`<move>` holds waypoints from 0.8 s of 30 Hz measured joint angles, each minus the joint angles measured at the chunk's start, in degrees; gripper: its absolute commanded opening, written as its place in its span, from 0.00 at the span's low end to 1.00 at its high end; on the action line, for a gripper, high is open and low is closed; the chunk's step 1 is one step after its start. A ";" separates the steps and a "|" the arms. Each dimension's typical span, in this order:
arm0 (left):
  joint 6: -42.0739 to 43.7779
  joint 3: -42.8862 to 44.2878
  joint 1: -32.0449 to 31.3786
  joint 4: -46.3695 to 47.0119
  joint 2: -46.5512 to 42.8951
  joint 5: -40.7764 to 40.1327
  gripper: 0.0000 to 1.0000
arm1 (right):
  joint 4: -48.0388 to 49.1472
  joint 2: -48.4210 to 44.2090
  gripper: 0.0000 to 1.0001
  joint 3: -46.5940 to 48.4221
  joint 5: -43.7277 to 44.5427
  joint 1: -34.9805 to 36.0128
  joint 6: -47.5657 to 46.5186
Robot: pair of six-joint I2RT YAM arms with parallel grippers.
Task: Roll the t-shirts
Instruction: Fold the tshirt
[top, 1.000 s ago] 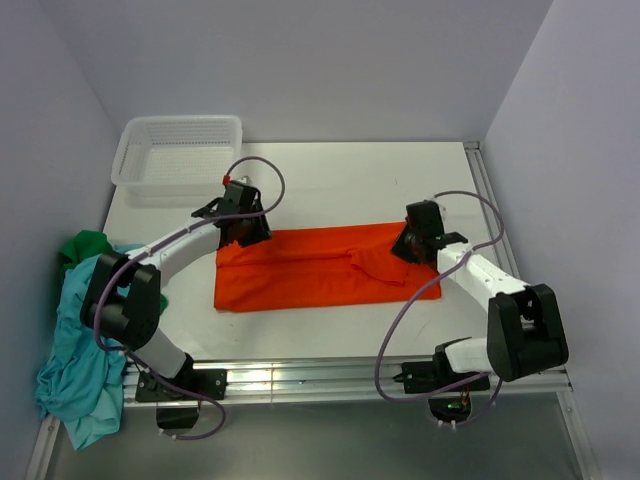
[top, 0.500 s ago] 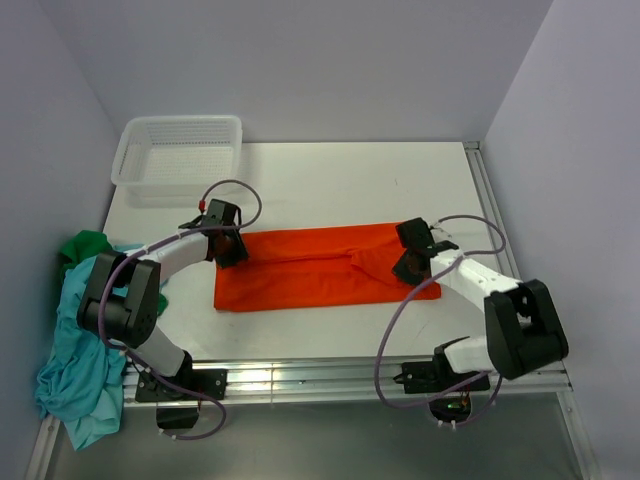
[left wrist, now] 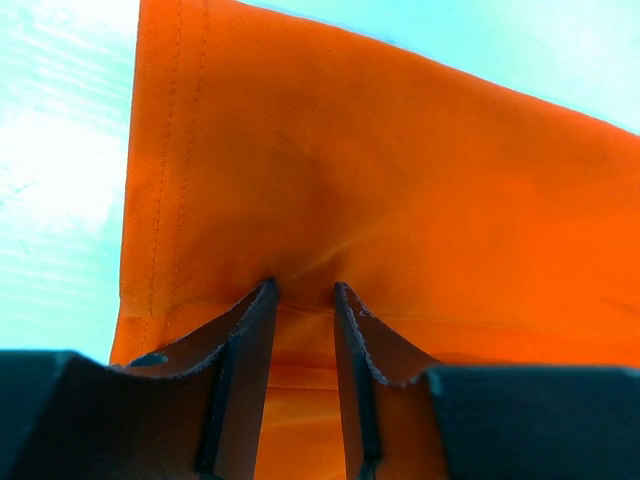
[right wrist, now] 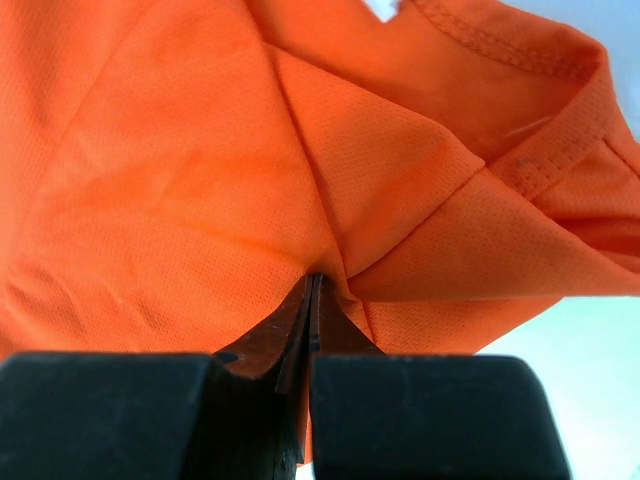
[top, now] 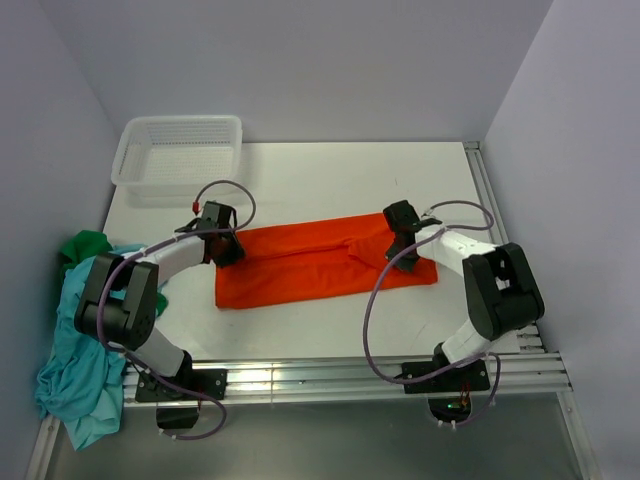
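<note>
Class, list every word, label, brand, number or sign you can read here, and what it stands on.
None can be read: the orange t-shirt is plain, the white mesh basket bears no label, and the teal-blue t-shirt shows no print.

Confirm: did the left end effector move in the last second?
Yes. The left end effector shifted near-left, away from the white basket, fingers apart over the orange t-shirt.

Bare tbl point(top: 330, 180) btwn basket point(top: 178, 155) — tee point(top: 300, 265)
</note>
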 measured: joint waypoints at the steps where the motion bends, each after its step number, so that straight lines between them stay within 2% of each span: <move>1: -0.39 -0.55 0.02 0.57 -0.39 0.07 0.36 | -0.11 1.07 0.00 1.11 -0.11 -0.50 -0.26; 14: -5.53 -9.84 -1.40 7.13 -7.48 2.58 0.36 | -1.14 14.05 0.00 16.65 -2.08 -7.63 -6.73; 19: -8.76 -12.81 -6.21 6.99 -10.73 1.88 0.37 | -1.49 18.51 0.00 22.56 -2.12 -8.48 -8.46; 24: -14.49 -14.97 -15.21 5.90 -13.51 0.83 0.37 | -2.10 21.73 0.00 27.12 -2.10 -8.90 -9.84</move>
